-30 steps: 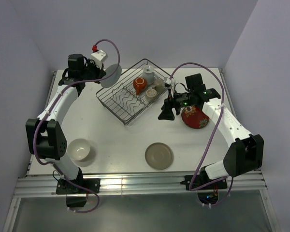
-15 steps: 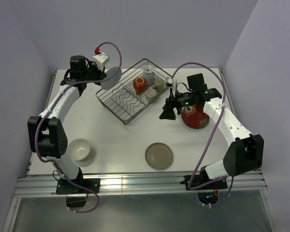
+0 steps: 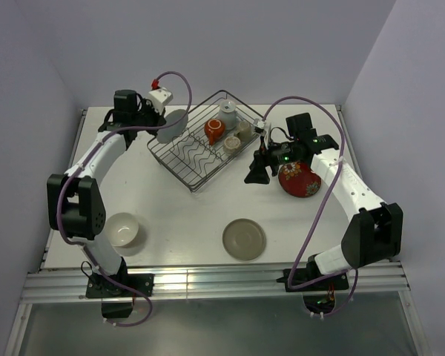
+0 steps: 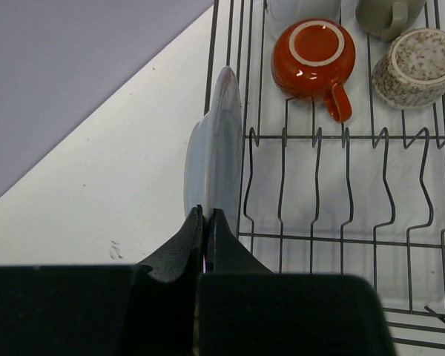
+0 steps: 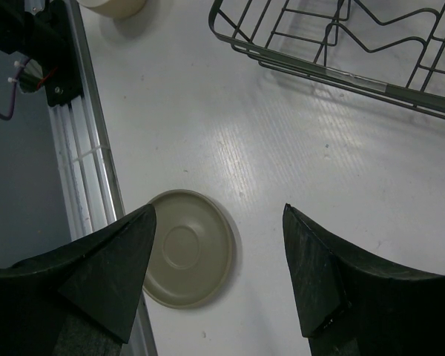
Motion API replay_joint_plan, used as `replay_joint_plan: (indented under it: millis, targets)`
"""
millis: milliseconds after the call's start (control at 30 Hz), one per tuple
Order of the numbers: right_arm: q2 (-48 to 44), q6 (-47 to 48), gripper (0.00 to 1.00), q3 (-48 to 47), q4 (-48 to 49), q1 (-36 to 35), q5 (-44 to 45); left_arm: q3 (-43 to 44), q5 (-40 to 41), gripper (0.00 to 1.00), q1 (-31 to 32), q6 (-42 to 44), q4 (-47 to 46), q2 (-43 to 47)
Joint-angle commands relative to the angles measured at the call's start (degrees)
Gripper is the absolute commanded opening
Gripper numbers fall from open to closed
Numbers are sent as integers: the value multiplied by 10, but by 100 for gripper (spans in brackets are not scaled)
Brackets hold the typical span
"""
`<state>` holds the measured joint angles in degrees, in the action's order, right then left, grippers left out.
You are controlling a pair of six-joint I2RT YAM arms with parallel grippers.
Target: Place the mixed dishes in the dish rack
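Observation:
My left gripper (image 4: 206,213) is shut on the rim of a pale white plate (image 4: 215,148), held on edge just left of the dish rack (image 4: 341,185) wall; the same plate (image 3: 171,124) hangs at the rack's (image 3: 200,144) left corner. In the rack lie an orange-red mug (image 4: 315,53), a speckled beige cup (image 4: 419,67) and a grey cup (image 4: 386,15). My right gripper (image 5: 219,222) stands open above the table, with an olive-grey plate (image 5: 185,248) below it. This olive-grey plate (image 3: 244,239) lies at front centre. A red floral plate (image 3: 300,180) sits under the right arm.
A cream bowl (image 3: 122,229) rests at the front left beside the left arm's base. The table's metal front rail (image 5: 81,170) runs past the olive-grey plate. Purple walls close in the back and sides.
The left arm has carried the pale plate lower and slightly right, closer to the rack's left corner. The right arm has stayed where it was.

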<state>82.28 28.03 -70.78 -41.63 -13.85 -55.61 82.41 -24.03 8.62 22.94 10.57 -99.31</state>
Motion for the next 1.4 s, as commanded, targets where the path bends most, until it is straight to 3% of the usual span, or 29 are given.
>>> replay_joint_plan:
  millis: [0, 600, 700, 800, 1233, 1367]
  targets:
    - [-2, 7, 76, -2, -1, 6, -14, 21, -3, 0, 6, 14, -46, -7]
    - [-4, 11, 76, 9, -3, 10, -14, 43, 12, 1, 25, 8, -45, -71]
    - [-3, 11, 76, 11, -4, 11, -15, 41, 12, 8, 25, 5, -46, -74]
    - [-1, 11, 76, 10, -3, 11, -15, 42, 16, 21, 25, -3, -49, -75]
    - [-5, 16, 76, 10, -6, 11, -10, 65, 41, 54, 24, -54, -62, -43]
    - [-7, 22, 76, 9, -9, 12, -5, 64, 32, 57, 23, -68, -68, -15]
